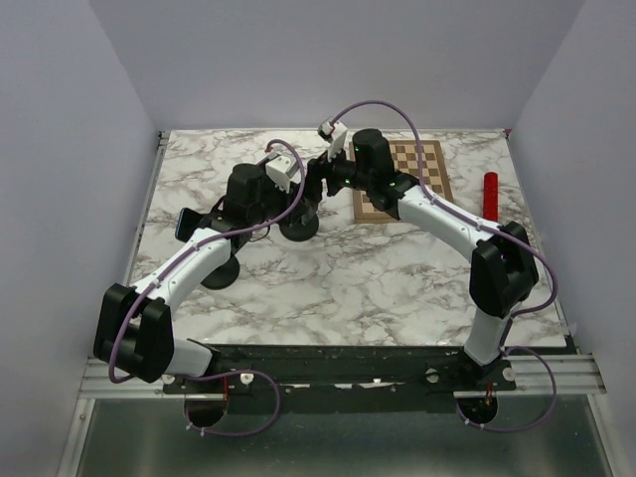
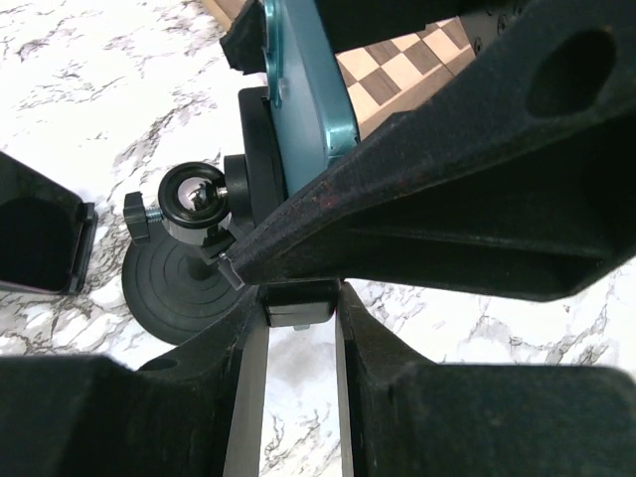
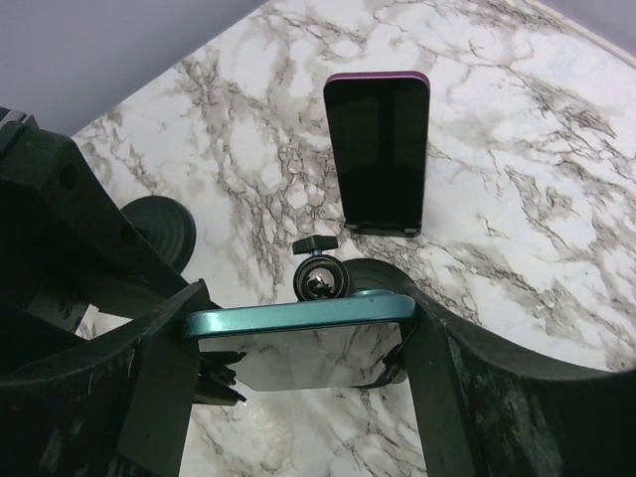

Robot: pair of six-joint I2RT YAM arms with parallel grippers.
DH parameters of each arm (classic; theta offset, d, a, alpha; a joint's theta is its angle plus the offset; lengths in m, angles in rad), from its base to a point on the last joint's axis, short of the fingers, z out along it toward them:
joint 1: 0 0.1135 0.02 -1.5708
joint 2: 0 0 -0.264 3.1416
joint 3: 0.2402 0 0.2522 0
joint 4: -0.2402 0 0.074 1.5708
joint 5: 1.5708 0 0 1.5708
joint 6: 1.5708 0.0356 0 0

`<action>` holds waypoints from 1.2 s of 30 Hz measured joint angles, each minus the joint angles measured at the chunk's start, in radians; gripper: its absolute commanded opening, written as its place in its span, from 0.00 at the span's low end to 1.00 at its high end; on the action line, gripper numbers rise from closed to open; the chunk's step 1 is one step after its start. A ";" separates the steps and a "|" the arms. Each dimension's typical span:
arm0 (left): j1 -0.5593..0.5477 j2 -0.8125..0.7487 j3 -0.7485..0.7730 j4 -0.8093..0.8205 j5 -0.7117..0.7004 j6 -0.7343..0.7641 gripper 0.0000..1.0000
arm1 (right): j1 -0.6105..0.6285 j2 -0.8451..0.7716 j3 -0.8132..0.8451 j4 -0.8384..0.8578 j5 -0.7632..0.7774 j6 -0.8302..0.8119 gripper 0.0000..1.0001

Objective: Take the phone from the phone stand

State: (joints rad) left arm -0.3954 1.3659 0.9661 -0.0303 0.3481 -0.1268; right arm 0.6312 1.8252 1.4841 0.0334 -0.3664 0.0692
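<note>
Grey walls (image 1: 298, 60) stand around the marble worktop (image 1: 328, 288). The right fingers (image 3: 159, 397) squeeze the teal phone (image 3: 298, 316); the left fingers (image 2: 199, 417), cannot tell.

Nothing legible.
No lettering, brand, number or sign can be read on any surface in these three views.

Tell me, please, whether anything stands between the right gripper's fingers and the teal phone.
Nothing visible does: the fingers of the right gripper flank the teal phone at both ends, apparently touching. The left gripper appears to clamp the phone stand below.
</note>
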 measured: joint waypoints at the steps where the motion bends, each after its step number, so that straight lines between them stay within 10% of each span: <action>1: 0.000 0.000 0.000 0.001 0.011 0.005 0.00 | -0.006 0.001 0.005 -0.009 -0.026 -0.010 0.00; 25: 0.030 0.000 -0.008 0.006 0.063 0.024 0.00 | -0.052 0.152 0.230 -0.162 -0.349 -0.131 0.01; 36: 0.022 -0.031 -0.026 0.006 -0.004 -0.002 0.14 | 0.020 0.059 0.093 -0.057 0.013 0.073 0.01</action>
State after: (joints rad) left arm -0.3733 1.3346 0.9401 -0.0246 0.3443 -0.1287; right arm 0.6514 1.8839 1.5776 -0.0238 -0.3531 0.1425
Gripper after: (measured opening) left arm 0.338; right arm 0.795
